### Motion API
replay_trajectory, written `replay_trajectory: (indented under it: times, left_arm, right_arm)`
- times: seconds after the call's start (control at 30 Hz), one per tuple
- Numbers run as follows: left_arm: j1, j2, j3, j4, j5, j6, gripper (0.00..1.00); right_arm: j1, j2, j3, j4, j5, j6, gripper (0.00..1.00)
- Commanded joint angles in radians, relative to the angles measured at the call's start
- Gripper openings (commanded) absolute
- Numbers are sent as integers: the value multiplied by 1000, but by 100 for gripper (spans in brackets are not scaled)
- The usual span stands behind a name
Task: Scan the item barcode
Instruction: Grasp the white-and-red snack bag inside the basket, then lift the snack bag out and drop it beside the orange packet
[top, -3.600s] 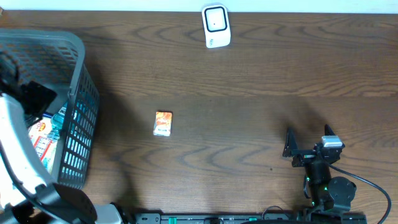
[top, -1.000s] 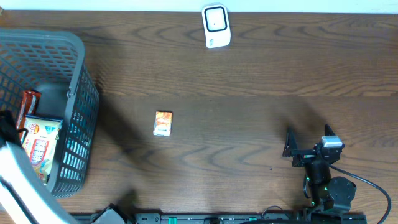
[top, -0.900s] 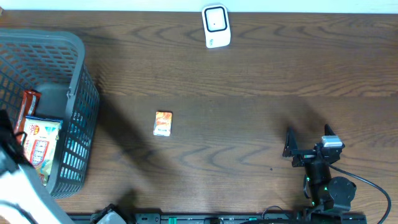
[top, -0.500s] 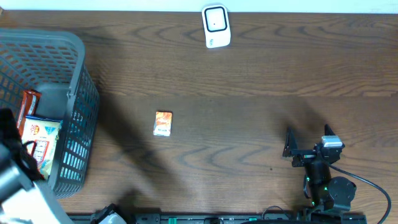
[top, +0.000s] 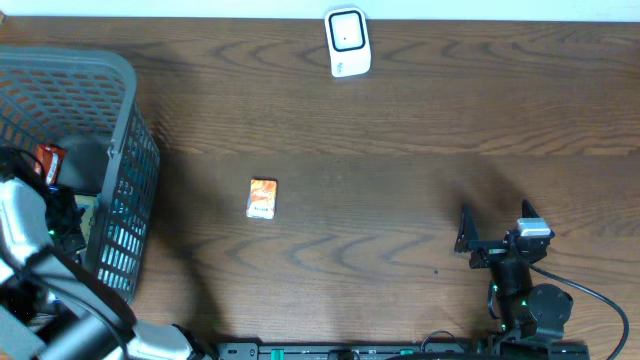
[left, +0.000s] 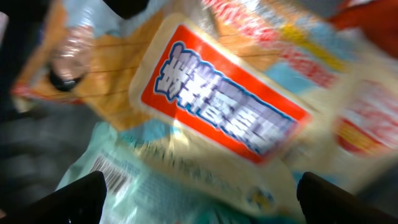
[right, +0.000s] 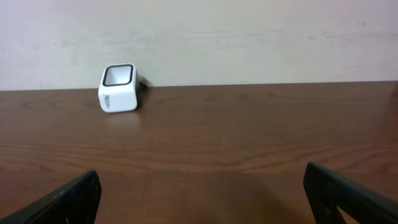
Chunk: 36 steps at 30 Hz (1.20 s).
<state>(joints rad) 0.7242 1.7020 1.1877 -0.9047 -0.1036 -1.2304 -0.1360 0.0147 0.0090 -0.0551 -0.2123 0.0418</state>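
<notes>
Snack packet (left: 224, 118) lies in the grey mesh basket (top: 120, 110) at the far left of the worktop (top: 400, 130), and it fills the left wrist view. It has a red panel with bold white characters outlined in blue, too blurred to read. Under it is a pale blue wrapper with a barcode (left: 109, 171) showing at its lower left edge. The left tool (left: 214, 199) hangs just over this pile, released, its 2 fingertips wide apart at the bottom corners of the view and grasping nothing. From overhead, the left arm hides most of the basket's contents, and 1 red packet (top: 48, 160) shows beside it.

A small orange box (top: 262, 198) lies flat on bare wood further right, its print too small to read. The white scanner (top: 348, 42) stands at the far edge with its dark window up. The marking on its front is illegible. The right tool (right: 202, 190) is low at the near right, spread wide, empty, and facing the scanner.
</notes>
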Motion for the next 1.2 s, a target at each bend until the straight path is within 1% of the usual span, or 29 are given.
replay_trajectory:
  times: [0.0, 0.2, 0.27, 0.3, 0.37, 0.4, 0.47, 0.53, 0.63, 0.73, 0.8, 0.83, 0.87, 1.17]
  left_arm:
    - [0, 71, -4, 9, -20, -59, 98]
    - [0, 169, -7, 52, -151, -61, 98]
    - [0, 192, -16, 77, -179, -40, 98]
    - [0, 201, -24, 104, -179, -7, 92]
    - [0, 216, -49, 158, -179, 55, 53]
    - [0, 220, -61, 176, -179, 71, 32]
    - [0, 225, -96, 217, -179, 93, 8]
    - [0, 226, -122, 247, -179, 117, 7]
    - [0, 217, -121, 249, -179, 172, 8]
    - [-2, 164, -95, 248, -178, 297, 7]
    - [-4, 97, -75, 248, -173, 377, 7]
    - [-4, 63, -71, 248, -163, 397, 7]
    - [-4, 21, -69, 248, -142, 412, 7]
    - [-4, -425, -69, 263, 24, 411, 8]
  right_arm:
    - [5, -8, -3, -1, 4, 10, 99]
    - [5, -8, -3, -1, 4, 10, 99]
    - [5, -8, -3, -1, 4, 10, 99]
    - [5, -8, -3, -1, 3, 10, 99]
    - [5, -8, -3, -1, 4, 10, 99]
    - [5, -8, -3, -1, 4, 10, 99]
    - [5, -8, -3, -1, 4, 10, 99]
    - [5, -8, -3, -1, 4, 10, 99]
    - [5, -8, -3, -1, 4, 10, 99]
    - [5, -8, -3, -1, 3, 10, 99]
    - [5, -8, -3, -1, 3, 10, 99]
    - [5, -8, -3, -1, 4, 10, 99]
    - [5, -8, -3, -1, 4, 10, 99]
    - [5, -8, -3, -1, 4, 10, 99]
